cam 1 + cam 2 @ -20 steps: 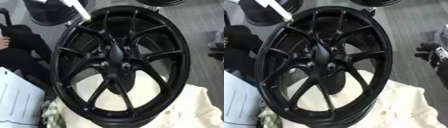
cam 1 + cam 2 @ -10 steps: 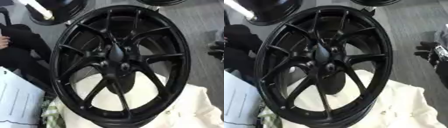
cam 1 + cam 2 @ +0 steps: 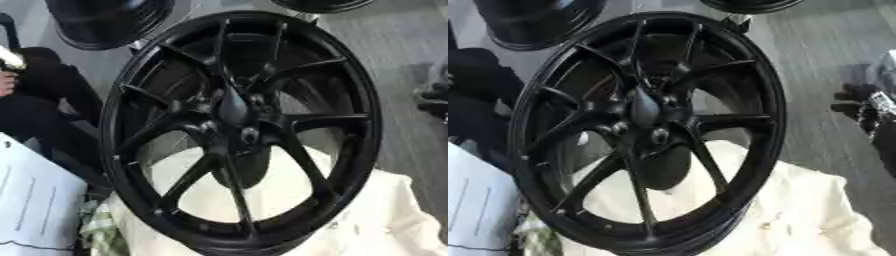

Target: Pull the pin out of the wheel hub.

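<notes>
A large black spoked wheel (image 3: pixel 350 75) leans on a cream cloth (image 3: pixel 385 220) and fills both views. Its hub (image 3: pixel 234 107) has a pointed dark centre cap, with a small pale-centred hole (image 3: pixel 249 134) just below it. No pin shows in the hub. A short white rod-like thing (image 3: pixel 9 57) sits at the far left edge, on top of a seated person's dark-clothed legs; my left hand cannot be made out. My right hand (image 3: pixel 857 106) hangs at the right edge, clear of the wheel, fingers relaxed and holding nothing.
Two more black wheels stand behind, one at top left (image 3: pixel 105 20) and one at top centre (image 3: pixel 324 4). A white sheet or board (image 3: pixel 35 205) lies at lower left. Grey floor (image 3: pixel 394 40) lies to the right of the wheel.
The white rod has moved from the wheel's upper rim out to the far left edge and lower. The wheel has turned slightly clockwise. The right hand has stayed put.
</notes>
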Available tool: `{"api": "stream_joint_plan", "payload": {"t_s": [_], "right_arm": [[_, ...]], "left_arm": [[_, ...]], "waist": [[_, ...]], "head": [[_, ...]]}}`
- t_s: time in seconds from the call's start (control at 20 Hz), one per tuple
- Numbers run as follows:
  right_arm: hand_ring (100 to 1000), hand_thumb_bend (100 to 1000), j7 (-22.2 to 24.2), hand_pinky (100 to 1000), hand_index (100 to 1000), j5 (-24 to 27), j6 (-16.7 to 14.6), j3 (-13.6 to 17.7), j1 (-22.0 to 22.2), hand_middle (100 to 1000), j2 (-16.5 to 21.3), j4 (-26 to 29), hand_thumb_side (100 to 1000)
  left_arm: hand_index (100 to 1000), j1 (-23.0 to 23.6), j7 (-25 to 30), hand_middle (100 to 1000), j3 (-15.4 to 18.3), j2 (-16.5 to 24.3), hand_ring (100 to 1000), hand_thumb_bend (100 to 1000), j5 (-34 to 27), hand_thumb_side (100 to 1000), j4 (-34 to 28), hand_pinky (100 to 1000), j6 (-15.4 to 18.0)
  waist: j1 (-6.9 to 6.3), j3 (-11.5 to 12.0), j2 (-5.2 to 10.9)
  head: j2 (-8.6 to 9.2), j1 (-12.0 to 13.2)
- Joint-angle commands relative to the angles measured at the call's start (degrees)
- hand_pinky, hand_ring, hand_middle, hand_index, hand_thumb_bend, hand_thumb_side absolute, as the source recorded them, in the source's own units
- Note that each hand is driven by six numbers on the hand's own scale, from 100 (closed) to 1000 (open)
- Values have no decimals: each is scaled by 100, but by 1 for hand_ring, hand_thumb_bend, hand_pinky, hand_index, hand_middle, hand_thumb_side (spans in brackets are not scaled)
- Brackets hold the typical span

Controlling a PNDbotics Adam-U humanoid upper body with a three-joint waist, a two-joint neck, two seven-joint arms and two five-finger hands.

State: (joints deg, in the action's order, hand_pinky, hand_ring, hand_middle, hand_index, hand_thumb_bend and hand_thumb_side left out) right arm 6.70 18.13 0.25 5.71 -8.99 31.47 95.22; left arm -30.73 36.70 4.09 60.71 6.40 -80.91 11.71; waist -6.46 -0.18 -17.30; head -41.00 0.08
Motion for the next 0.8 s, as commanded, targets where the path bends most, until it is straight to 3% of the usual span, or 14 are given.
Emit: {"api": "stream_joint_plan", "payload": {"t_s": [0.05, 0.1, 0.15, 0.2, 0.3, 0.4, 0.55, 0.7, 0.8], "right_arm": [[786, 100, -37, 968, 845, 31, 4, 73, -12, 769, 153, 71, 854], [786, 100, -36, 968, 845, 35, 5, 71, -11, 769, 155, 71, 854], [786, 100, -36, 968, 845, 38, 7, 71, -8, 769, 157, 69, 855], [786, 100, -36, 968, 845, 39, 9, 71, -4, 769, 159, 68, 855], [786, 100, -34, 968, 845, 39, 9, 70, 2, 769, 162, 68, 855], [786, 100, -32, 968, 845, 35, 8, 69, 8, 769, 162, 68, 855], [786, 100, -33, 968, 845, 28, 6, 71, 18, 769, 159, 67, 857], [786, 100, -33, 968, 845, 22, 7, 70, 20, 769, 159, 67, 857], [786, 100, -33, 968, 845, 26, 6, 71, 16, 770, 160, 70, 855]], "left_arm": [[581, 300, 10, 604, 264, 176, 727, 247, 84, 100, -293, 849, 28], [721, 438, 15, 672, 308, 161, 769, 281, 134, 100, -353, 881, 19], [855, 548, 22, 749, 349, 153, 818, 331, 209, 156, -397, 922, -3], [898, 631, 32, 774, 383, 146, 842, 387, 297, 378, -422, 943, -34], [929, 727, 44, 789, 429, 126, 858, 472, 494, 610, -438, 953, -75], [951, 763, 37, 798, 453, 77, 867, 526, 690, 781, -423, 955, -50], [962, 778, 29, 801, 471, 31, 870, 531, 854, 820, -345, 955, 63], [954, 759, 28, 795, 478, 7, 866, 481, 896, 787, -289, 950, 137], [932, 732, -36, 782, 483, -50, 856, 260, 801, 678, -313, 937, 177]], "waist": [[19, 2, 136], [18, 0, 143], [17, 1, 148], [17, 4, 152], [19, 8, 158], [24, 12, 160], [30, 16, 160], [30, 14, 159], [31, 12, 159]], "head": [[37, 16], [35, 14], [37, 2], [39, -7], [52, -19], [57, -23], [56, -15], [54, -3], [54, -5]]}}
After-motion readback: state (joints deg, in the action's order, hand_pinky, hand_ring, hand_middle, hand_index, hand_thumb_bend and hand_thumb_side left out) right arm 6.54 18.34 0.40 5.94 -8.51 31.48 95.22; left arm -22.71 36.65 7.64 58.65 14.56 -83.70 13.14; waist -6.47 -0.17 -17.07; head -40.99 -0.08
